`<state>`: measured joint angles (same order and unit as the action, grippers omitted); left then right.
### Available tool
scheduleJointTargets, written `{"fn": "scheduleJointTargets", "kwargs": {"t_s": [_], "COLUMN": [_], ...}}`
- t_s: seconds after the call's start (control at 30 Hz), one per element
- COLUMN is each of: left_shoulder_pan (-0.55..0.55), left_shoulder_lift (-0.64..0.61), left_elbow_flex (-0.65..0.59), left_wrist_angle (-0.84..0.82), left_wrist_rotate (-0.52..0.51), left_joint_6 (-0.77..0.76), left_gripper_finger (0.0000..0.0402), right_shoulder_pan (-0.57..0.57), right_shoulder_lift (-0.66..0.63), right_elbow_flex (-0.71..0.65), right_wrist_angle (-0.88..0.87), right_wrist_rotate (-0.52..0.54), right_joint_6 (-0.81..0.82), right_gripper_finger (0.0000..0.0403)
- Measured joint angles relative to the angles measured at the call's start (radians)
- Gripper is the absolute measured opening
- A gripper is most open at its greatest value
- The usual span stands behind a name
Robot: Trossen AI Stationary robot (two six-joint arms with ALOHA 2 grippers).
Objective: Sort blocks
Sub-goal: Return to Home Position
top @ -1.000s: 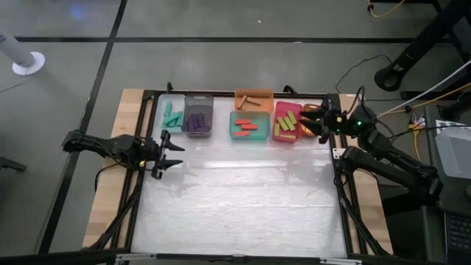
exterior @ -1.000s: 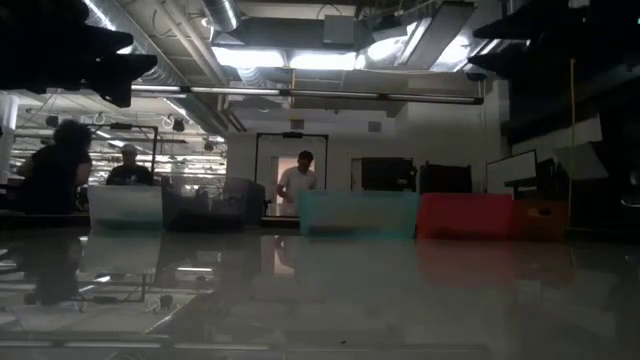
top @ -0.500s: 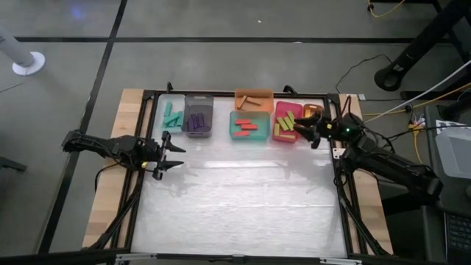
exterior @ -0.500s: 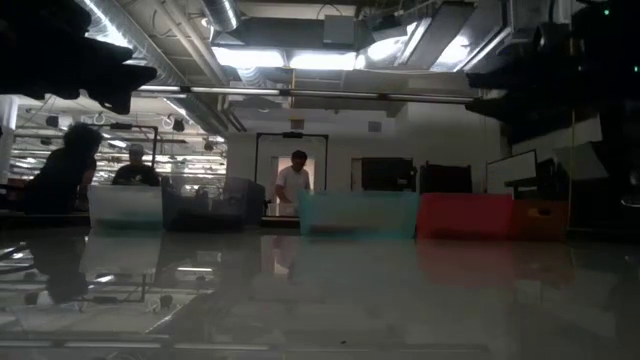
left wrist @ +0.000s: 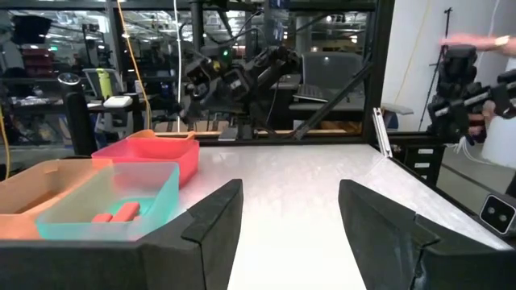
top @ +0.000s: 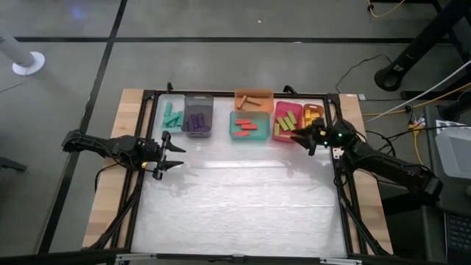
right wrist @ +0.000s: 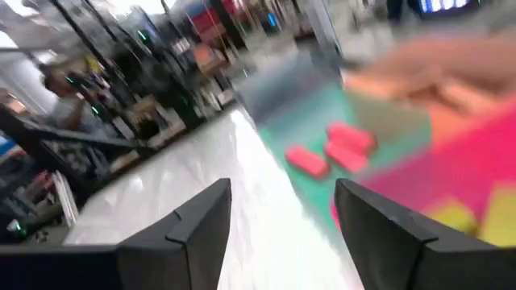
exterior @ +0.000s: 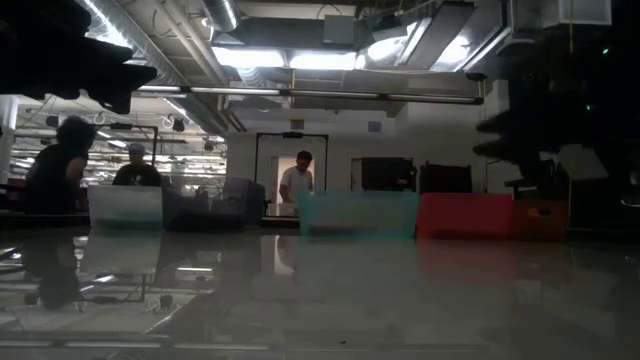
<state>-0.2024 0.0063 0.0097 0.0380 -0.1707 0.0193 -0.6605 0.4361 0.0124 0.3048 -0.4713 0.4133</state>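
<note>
The blocks lie sorted in a row of bins at the table's far edge: teal blocks (top: 172, 116) in a clear bin, purple blocks (top: 196, 121) in a grey bin, brown blocks (top: 252, 101) in an orange bin, red blocks (top: 247, 124) in a teal bin, olive blocks (top: 286, 122) in a red bin, yellow blocks (top: 313, 112) in a small orange bin. My right gripper (top: 300, 138) hovers open and empty at the red bin's near right corner; its wrist view shows the red blocks (right wrist: 332, 149) ahead. My left gripper (top: 179, 154) waits open at the table's left side.
The white table top (top: 243, 199) lies bare in front of the bins. A black frame (top: 340, 184) runs round the table's edges. In the low view people (exterior: 297, 183) stand and sit in the room behind the bins. Cables trail off the table's right side.
My right gripper has moved from over the small orange bin with the yellow blocks toward the table's near edge and a little left, ending by the red bin's near right corner.
</note>
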Motion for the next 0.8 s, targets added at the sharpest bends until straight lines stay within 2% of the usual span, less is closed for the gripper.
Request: {"fn": "scheduleJointTargets", "kwargs": {"t_s": [0.17, 0.27, 0.4, 0.57, 0.8], "left_shoulder_pan": [0.0, 0.0, 0.0, 0.0, 0.0], "left_shoulder_lift": [0.0, 0.002, 0.003, 0.003, 0.003], "left_elbow_flex": [0.0, 0.0, 0.0, 0.0, 0.0], "left_wrist_angle": [0.0, 0.0, 0.0, 0.0, 0.0], "left_wrist_rotate": [0.0, -0.001, 0.0, 0.0, 0.003], "left_joint_6": [0.0, 0.0, 0.0, 0.0, 0.0], "left_gripper_finger": [0.0193, 0.0193, 0.0193, 0.0193, 0.0193], "right_shoulder_pan": [0.016, 0.065, 0.136, 0.194, 0.306], "right_shoulder_lift": [-0.028, -0.105, -0.269, -0.431, -0.434], "right_elbow_flex": [0.0, 0.002, 0.001, 0.001, 0.001], "right_wrist_angle": [-0.231, -0.234, -0.252, -0.249, -0.238], "right_wrist_rotate": [0.063, 0.165, 0.25, 0.254, 0.27], "right_joint_6": [0.004, 0.004, 0.006, 0.006, 0.009], "right_gripper_finger": [0.0221, 0.0221, 0.0221, 0.0221, 0.0221]}}
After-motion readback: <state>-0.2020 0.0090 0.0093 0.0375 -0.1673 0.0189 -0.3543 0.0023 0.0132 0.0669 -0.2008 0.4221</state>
